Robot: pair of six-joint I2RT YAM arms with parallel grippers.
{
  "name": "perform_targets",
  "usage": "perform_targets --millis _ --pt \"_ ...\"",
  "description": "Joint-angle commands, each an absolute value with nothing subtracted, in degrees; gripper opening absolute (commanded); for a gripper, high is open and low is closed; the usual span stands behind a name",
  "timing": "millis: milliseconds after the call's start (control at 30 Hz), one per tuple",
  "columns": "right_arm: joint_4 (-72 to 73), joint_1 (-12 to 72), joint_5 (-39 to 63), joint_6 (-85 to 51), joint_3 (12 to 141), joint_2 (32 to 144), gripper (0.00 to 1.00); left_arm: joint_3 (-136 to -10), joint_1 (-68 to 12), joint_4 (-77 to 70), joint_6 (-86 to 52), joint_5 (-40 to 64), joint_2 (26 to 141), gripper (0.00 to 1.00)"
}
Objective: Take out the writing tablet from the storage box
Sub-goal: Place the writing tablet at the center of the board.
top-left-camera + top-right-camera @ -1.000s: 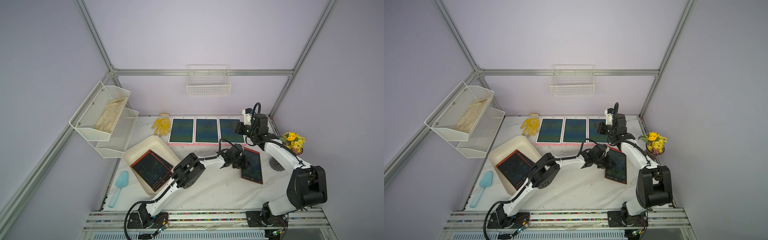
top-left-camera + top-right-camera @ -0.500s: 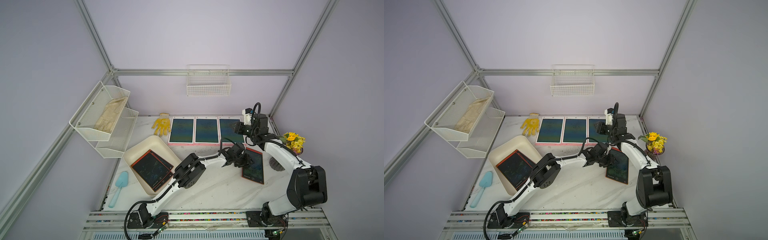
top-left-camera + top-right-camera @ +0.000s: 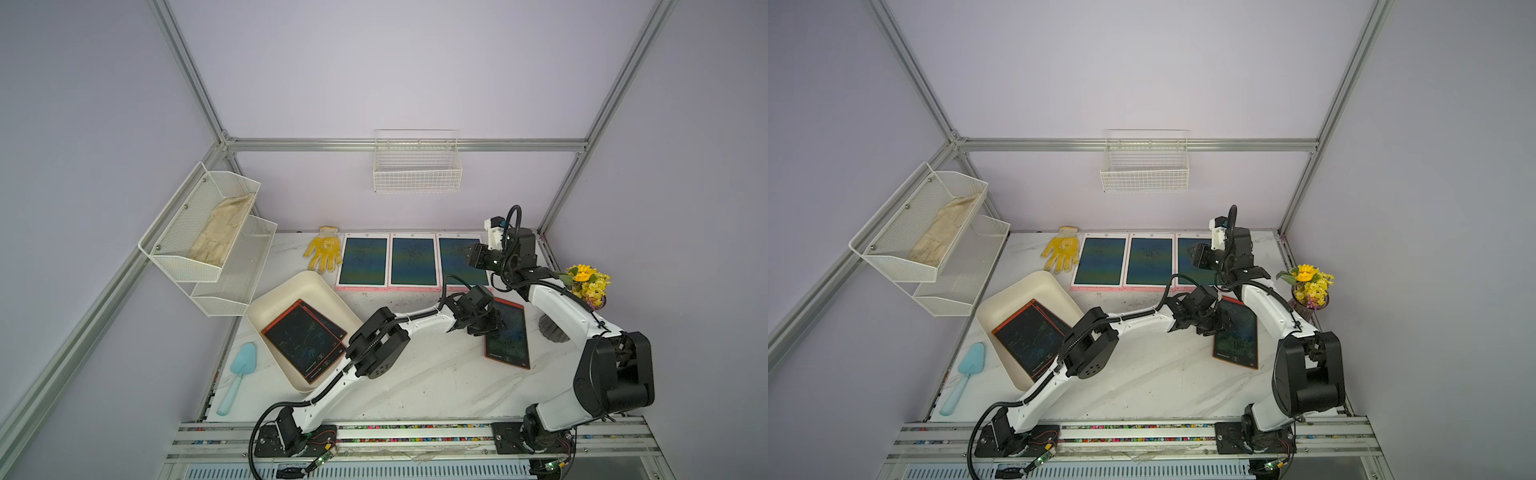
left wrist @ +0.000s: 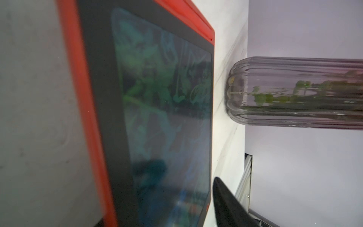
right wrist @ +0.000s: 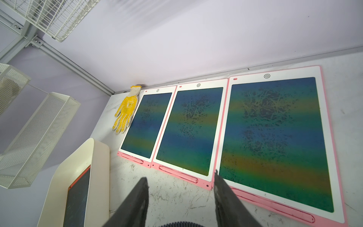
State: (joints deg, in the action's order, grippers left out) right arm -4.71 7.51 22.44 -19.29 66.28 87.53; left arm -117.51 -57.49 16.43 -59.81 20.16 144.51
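Observation:
The cream-white storage box (image 3: 286, 286) stands at the table's left, and two red-framed writing tablets (image 3: 305, 338) lie stacked in it. A third red-framed writing tablet (image 3: 509, 332) lies flat on the table at the right. My left gripper (image 3: 492, 326) is at that tablet's left edge. In the left wrist view the tablet (image 4: 157, 118) fills much of the frame and one dark finger (image 4: 225, 204) stands clear of its screen; the other finger is hidden. My right gripper (image 3: 473, 257) hovers open over the back right, with nothing between its fingers (image 5: 137, 196).
Three pink-framed tablets (image 3: 413, 259) lie side by side along the back wall, with a yellow glove (image 3: 324, 249) to their left. A glass vase (image 4: 294, 98) of yellow flowers (image 3: 588, 282) stands at the right edge. A blue trowel (image 3: 237, 374), a mesh shelf (image 3: 208, 241) and a wire basket (image 3: 417, 166) are around the left and back.
My left gripper has opened wider at the left edge of the red-framed tablet on the table. The tablet has shifted slightly to the right, and the right arm has stayed in place.

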Motion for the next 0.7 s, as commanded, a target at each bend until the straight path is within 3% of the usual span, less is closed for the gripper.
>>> perform_targets --millis 0,667 --pt "-4.4 7.4 23.1 -19.5 66.2 86.7 0.56 -118.7 -58.5 27.0 -57.9 18.7 144.6 0.53" --pt "-4.0 7.5 24.0 -19.4 65.8 86.9 0.56 -114.2 -59.1 30.7 -57.0 16.5 141.6 0.56"
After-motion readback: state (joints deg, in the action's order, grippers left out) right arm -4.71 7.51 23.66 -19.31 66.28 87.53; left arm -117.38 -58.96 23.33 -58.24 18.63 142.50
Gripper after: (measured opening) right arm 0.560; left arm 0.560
